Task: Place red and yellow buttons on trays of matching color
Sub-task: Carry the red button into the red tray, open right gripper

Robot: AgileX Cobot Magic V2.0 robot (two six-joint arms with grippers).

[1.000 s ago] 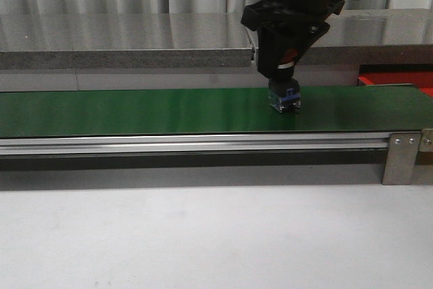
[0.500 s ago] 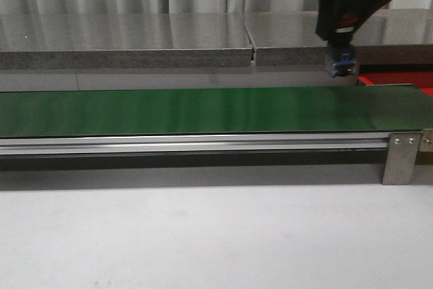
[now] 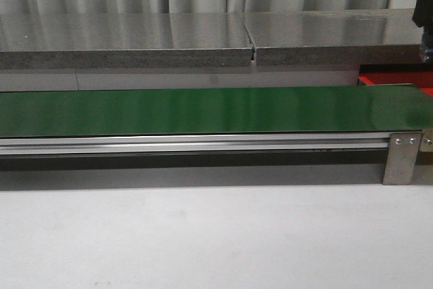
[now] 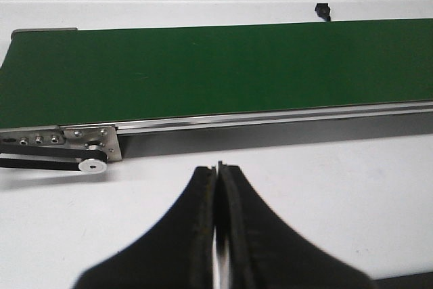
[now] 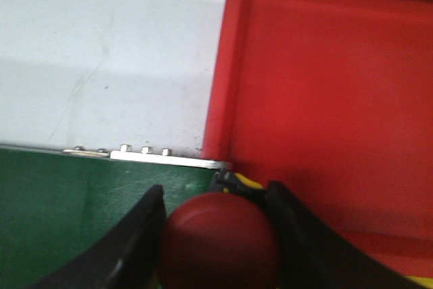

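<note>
Right gripper (image 5: 220,235) clamps red button (image 5: 220,252) over red tray (image 5: 325,99) rim. I risk early drop onto green belt (image 5: 67,201). Left gripper (image 4: 218,187) closed, empty.

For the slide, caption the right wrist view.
Right gripper holds a red button at the green belt's end, beside the red tray.

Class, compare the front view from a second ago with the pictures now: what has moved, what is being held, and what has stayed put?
The right gripper lifted off the green belt and swung right, nearly out of the front view. It stays shut on the red button, now at the edge of the red tray. The belt and the shut left gripper show no change.
</note>
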